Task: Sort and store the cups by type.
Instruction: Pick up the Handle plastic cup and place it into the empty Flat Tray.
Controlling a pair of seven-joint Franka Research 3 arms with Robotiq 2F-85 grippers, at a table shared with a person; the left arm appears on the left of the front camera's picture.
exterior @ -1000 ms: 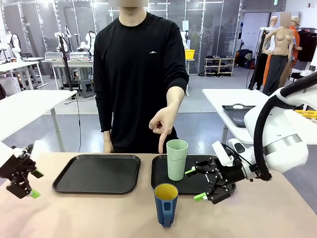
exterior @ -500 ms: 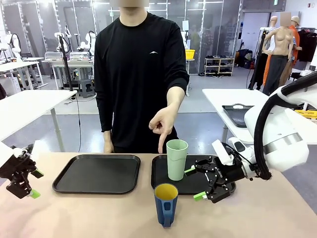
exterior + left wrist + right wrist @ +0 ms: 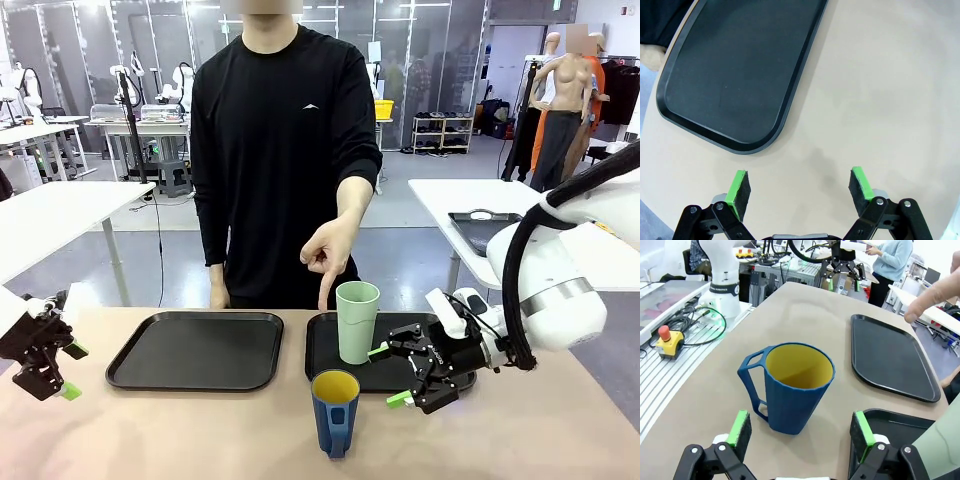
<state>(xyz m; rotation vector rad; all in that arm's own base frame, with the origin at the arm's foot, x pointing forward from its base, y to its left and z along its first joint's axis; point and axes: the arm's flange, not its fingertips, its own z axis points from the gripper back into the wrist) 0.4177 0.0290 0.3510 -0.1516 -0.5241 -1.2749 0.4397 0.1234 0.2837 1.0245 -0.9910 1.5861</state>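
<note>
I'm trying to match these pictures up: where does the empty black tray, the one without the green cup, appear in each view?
Front view: empty tray, left of centre.
Left wrist view: empty tray, upper left of the picture.
Right wrist view: empty tray, right of middle, past the blue mug.
Shared landmark: the left gripper, close to that tray.

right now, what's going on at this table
A person at the far side points a hand down toward the right-hand black plastic tray, where a tall pale mint-green plastic tumbler stands upright. A shorter dark blue handled mug with a yellow inside stands on the table just in front of that tray. The right gripper hangs open beside the two cups, facing the mug and touching neither. The left gripper is open near the table's left edge, beside a second black tray.
</note>
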